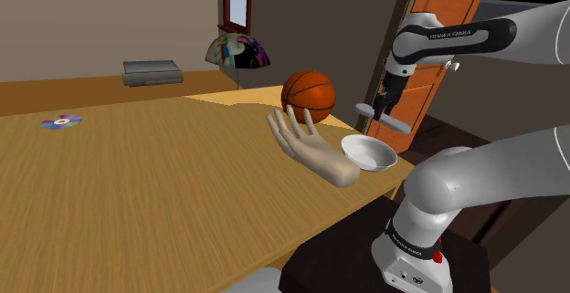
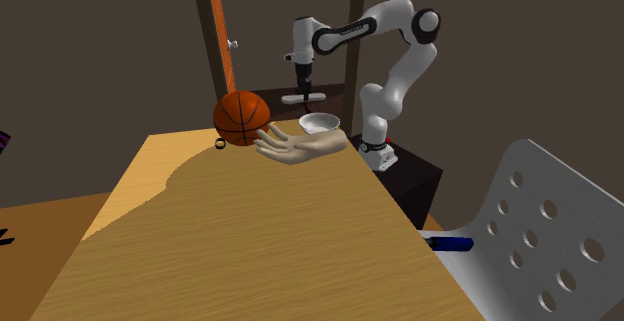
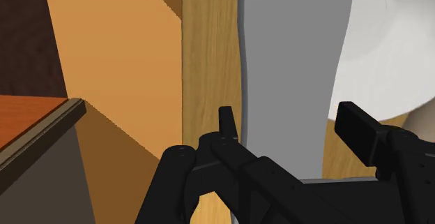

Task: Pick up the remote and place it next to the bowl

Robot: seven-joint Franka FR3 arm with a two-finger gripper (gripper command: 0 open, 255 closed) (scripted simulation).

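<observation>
Remote [image 3: 286, 62], grey, sits between your gripper's [image 3: 291, 123] fingers [image 3: 227, 121]; both press against its long sides, so you're clamped on it. Shoulder view, left to right: disc [image 1: 60, 120] lies flat on the wooden table [image 1: 164, 191], well apart from everything else. Grey box [image 1: 153, 72] is further back, on the brown surface behind. Multicoloured dome-shaped thing [image 1: 236, 51] is beyond the table's far edge. Basketball [image 1: 308, 95] comes next, then a tan mannequin hand [image 1: 315, 154] lying palm up, fingertips at the ball. White bowl [image 1: 368, 152] is right by the hand's wrist end, near the table's corner. Then the remote in your gripper, just beyond the bowl over the table's edge; it appears lifted off the tabletop. Orange door [image 1: 448, 26] is behind it, stand [image 1: 347, 255] at lower right. In the wrist view the bowl's rim is just beside the remote's far end.
</observation>
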